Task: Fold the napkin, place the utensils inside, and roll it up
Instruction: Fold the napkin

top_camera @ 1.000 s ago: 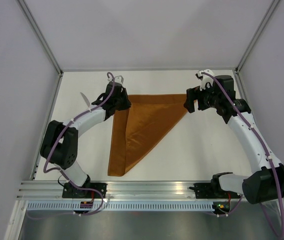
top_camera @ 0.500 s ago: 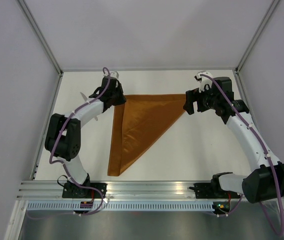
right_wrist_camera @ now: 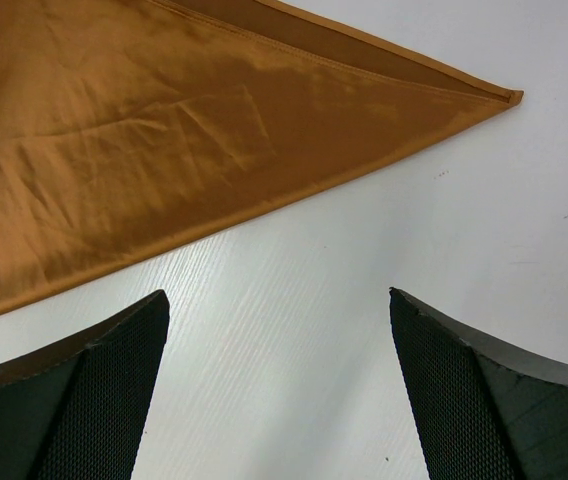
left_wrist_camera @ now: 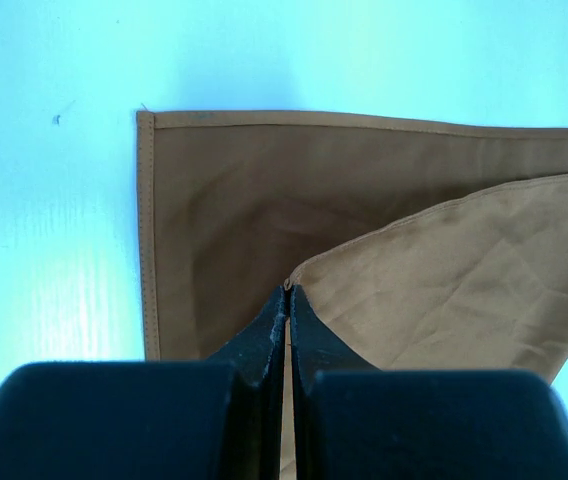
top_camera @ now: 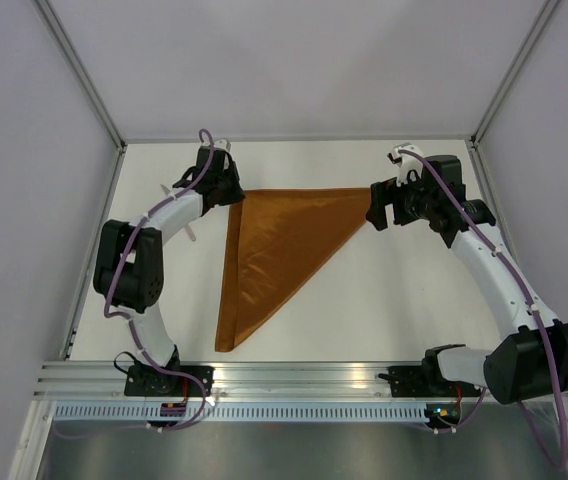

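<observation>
Since a second ago the left gripper (left_wrist_camera: 287,292) has shifted a little and now sits over the far-left corner of the napkin (top_camera: 279,240). The loose flap it carried along the left edge has flattened, so we see a cleaner triangle than before. The right arm has barely shifted.

We find the napkin lying in the middle of the table (top_camera: 394,290), folded into a triangle. One straight edge runs along the far side, one long edge runs down the left, and the narrow point is toward us.

In the left wrist view the left gripper is clenched, its jaws pressed together on the very tip of the upper layer. That layer comes in from the right and lies over the darker lower layer. The hemmed corner of the lower layer lies flat on the table just beyond the tips.

The right gripper (right_wrist_camera: 276,292) is released, its jaws spread wide and holding nothing. It hangs above bare table just beside the napkin's far-right corner, and from its own camera we see that corner ahead of it, apart from both jaws.

A pale, slim utensil (top_camera: 193,236) pokes out from under the left arm, left of the napkin. Most of it is hidden, and we cannot tell its kind.
</observation>
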Action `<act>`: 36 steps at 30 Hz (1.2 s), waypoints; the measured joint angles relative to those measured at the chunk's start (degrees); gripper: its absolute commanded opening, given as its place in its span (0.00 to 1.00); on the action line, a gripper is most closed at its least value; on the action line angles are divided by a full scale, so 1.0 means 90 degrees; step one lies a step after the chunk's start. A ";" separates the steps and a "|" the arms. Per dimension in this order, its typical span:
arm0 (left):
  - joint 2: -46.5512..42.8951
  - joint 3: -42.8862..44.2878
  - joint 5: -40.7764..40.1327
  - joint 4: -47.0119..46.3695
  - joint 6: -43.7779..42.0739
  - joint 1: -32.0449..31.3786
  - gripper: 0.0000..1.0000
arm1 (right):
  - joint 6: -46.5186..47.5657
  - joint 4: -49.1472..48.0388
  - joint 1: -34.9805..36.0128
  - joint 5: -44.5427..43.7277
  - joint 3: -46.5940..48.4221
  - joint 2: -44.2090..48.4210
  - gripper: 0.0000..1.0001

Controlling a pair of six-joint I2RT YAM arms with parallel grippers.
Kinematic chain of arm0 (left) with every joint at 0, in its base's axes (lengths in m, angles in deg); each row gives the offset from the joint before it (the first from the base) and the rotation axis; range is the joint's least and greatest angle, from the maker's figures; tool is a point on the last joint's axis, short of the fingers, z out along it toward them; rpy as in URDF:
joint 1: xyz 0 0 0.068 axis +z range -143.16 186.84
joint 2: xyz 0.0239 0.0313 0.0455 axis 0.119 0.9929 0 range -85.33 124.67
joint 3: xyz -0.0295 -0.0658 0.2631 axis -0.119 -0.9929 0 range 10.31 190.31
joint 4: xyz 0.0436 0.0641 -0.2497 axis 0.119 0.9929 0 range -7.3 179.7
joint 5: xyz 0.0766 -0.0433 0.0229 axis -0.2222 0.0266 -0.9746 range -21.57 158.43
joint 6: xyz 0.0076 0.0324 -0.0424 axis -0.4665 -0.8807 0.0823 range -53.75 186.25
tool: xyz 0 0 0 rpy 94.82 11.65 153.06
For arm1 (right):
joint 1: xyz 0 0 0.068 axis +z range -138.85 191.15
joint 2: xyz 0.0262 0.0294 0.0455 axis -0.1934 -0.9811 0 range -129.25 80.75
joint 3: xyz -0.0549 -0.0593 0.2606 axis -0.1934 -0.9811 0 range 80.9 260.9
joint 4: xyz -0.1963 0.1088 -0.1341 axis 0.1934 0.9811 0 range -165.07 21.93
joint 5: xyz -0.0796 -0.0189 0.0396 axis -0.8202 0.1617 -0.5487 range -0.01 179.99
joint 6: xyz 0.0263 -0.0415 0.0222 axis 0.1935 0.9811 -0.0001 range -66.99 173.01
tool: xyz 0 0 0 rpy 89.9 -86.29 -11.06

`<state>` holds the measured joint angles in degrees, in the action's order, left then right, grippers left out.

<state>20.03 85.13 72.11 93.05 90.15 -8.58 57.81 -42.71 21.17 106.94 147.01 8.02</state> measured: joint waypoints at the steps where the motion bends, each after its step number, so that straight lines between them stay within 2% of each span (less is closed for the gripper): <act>1: 0.0022 0.0034 0.0000 0.0024 -0.0012 0.0019 0.02 | 0.0000 -0.0007 0.0000 0.0000 -0.0007 -0.0012 0.96; 36: 0.0899 0.1217 0.0272 0.0517 -0.0260 0.0437 0.02 | 0.0044 -0.0032 0.0000 -0.0002 -0.0022 -0.0141 0.96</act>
<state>28.12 96.08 74.56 97.70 87.82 -4.65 58.20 -42.99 21.17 106.92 146.81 6.75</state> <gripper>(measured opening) 0.027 0.959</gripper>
